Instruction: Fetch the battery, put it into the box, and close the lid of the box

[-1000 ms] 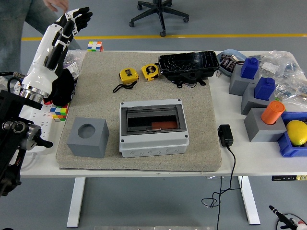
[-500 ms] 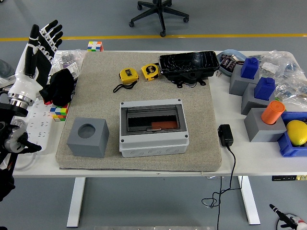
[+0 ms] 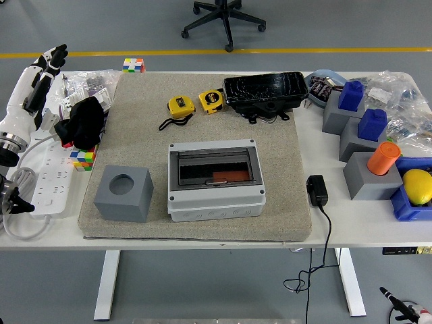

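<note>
The big grey box (image 3: 216, 181) sits shut in the middle of the mat.

Its dark see-through lid (image 3: 214, 169) is down, and something orange, maybe the battery (image 3: 220, 177), lies inside. The left hand (image 3: 46, 62) is up at the far left edge, fingers straight and loose, holding nothing, well apart from the box.
</note>
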Motion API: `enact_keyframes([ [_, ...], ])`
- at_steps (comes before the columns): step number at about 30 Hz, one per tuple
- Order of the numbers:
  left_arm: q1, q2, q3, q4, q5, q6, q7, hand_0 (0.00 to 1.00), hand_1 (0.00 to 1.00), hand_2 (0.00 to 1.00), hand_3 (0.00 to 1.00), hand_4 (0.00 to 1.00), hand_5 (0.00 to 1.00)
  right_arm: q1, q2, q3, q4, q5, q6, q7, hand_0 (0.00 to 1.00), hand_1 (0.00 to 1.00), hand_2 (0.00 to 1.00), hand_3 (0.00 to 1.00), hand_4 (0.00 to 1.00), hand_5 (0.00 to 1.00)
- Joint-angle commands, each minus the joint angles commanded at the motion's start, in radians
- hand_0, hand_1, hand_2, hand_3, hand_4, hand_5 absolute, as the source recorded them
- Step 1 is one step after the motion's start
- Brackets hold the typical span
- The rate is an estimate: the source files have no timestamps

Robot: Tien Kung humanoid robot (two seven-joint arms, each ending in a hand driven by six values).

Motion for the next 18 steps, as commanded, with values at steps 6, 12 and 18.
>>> enact_keyframes([
  [6, 0.015, -0.011, -0.028, -0.011, 0.049, 0.009, 0.008, 0.941, 0.959, 0.926, 0.896, 0.998, 0.998, 0.000, 0.000, 0.000, 0.000, 0.002, 0.000, 0.001, 0.866, 0.791, 0.770, 0.846, 0.998, 0.998],
  [12, 0.026, -0.025, -0.045, -0.024, 0.099, 0.022, 0.010, 0.920, 0.937, 0.904, 0.879, 0.998, 0.998, 0.000, 0.001, 0.002, 0.000, -0.002, 0.000, 0.000, 0.867, 0.790, 0.770, 0.845, 0.998, 0.998],
  [18, 0.037, -0.030, -0.055, -0.026, 0.108, 0.047, 0.003, 0.911, 0.928, 0.895, 0.871, 0.998, 0.998, -0.003, 0.003, -0.009, 0.000, 0.000, 0.001, 0.000, 0.866, 0.790, 0.770, 0.846, 0.998, 0.998],
])
